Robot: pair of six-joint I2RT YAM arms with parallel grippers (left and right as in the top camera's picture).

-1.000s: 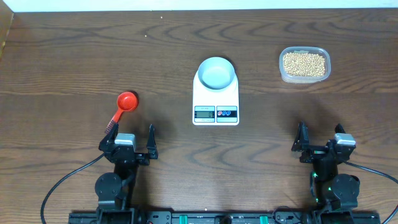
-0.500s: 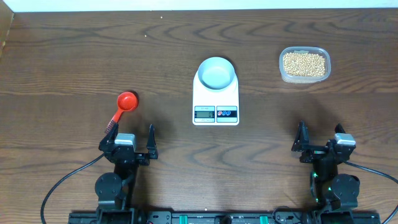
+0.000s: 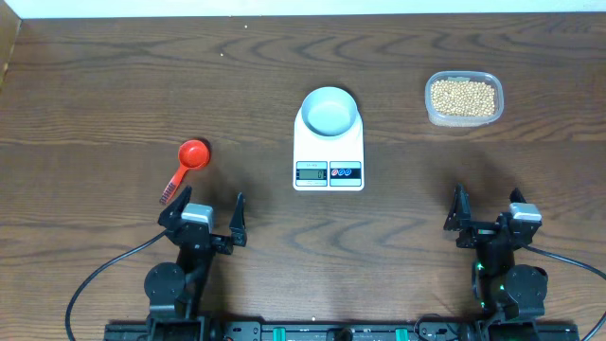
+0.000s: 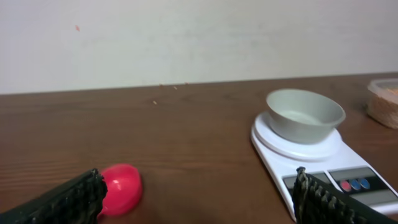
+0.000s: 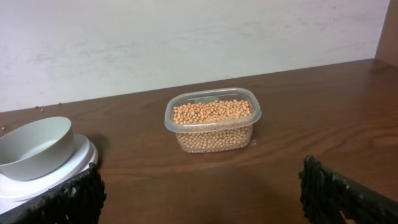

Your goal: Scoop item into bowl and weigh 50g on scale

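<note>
Both jaws wide; bowl sits on scale.

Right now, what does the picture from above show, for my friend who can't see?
A pale bowl sits empty on a white scale in the middle. A clear tub of tan beans is upper right, a red scoop left; the left tool and right tool sit open near the bottom.

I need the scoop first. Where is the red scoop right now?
Overhead view: the red scoop lies on the table's left side, left of the scale, just ahead of the left claw.
</note>
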